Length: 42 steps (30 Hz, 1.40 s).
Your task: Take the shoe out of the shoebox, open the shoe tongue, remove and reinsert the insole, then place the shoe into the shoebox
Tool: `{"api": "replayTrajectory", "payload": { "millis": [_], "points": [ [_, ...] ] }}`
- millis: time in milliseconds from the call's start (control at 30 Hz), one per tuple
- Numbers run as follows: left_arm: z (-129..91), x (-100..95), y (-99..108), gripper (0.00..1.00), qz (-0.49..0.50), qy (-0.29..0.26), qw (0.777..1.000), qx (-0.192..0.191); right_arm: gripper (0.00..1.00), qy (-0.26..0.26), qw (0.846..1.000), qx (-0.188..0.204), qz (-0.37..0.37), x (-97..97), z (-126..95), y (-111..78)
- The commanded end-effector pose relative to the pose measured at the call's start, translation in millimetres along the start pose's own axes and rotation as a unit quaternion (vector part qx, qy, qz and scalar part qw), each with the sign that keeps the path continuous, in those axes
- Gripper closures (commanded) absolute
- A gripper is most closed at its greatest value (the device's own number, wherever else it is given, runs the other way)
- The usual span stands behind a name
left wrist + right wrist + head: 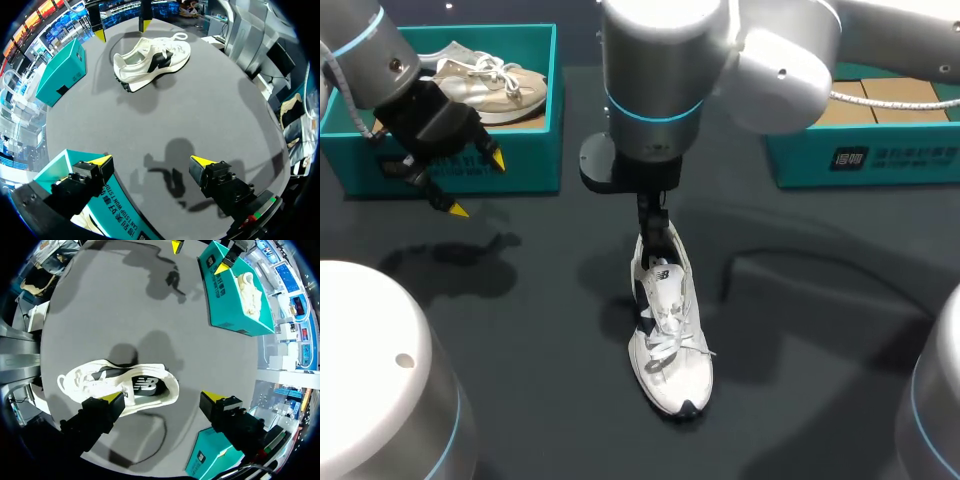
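The white shoe (670, 345) lies out of any box on the dark surface (820, 330), near its middle, sole down, toe pointing towards the robot and heel away from it. The right hand (162, 399) hangs straight over the heel end with its two fingers wide apart. In the right wrist view one finger (100, 415) overlaps the shoe's side by the tongue, the heel reaches into the gap, and the other finger stands clear of the shoe; whether the first one touches cannot be told.

The left hand (477, 185) is well apart from the shoe, over the near wall of the left teal shoebox (450, 165), and its fingers are spread too, with nothing between them. A beige shoe (485, 85) lies inside that box. A second teal shoebox (880, 160) stands at the far right of the surface.
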<state>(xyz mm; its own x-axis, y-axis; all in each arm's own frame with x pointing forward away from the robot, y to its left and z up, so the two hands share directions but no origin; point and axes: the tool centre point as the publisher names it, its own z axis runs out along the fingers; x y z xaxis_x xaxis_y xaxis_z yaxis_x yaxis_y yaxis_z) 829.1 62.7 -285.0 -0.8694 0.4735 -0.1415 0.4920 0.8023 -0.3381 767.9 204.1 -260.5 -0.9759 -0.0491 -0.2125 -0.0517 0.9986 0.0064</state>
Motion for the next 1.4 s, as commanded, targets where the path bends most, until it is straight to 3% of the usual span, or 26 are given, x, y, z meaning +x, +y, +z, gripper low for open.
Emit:
{"api": "replayTrajectory", "payload": {
  "millis": [33,633,1400],
  "points": [
    [-0.5,1.2,-0.2,0.00,0.000,0.000,1.000,-0.001,0.00,0.018,1.000,0.015,-0.002,-12.8,19.5,8.0],
    [-0.5,1.2,-0.2,0.00,0.000,0.000,1.000,-0.001,0.05,0.026,1.000,-0.003,-0.011,-19.9,71.7,-3.8],
    [-0.5,1.2,-0.2,0.00,0.000,0.000,1.000,-0.001,0.31,0.053,0.999,-0.013,-0.003,-18.1,116.6,-15.5]
  ]
}}
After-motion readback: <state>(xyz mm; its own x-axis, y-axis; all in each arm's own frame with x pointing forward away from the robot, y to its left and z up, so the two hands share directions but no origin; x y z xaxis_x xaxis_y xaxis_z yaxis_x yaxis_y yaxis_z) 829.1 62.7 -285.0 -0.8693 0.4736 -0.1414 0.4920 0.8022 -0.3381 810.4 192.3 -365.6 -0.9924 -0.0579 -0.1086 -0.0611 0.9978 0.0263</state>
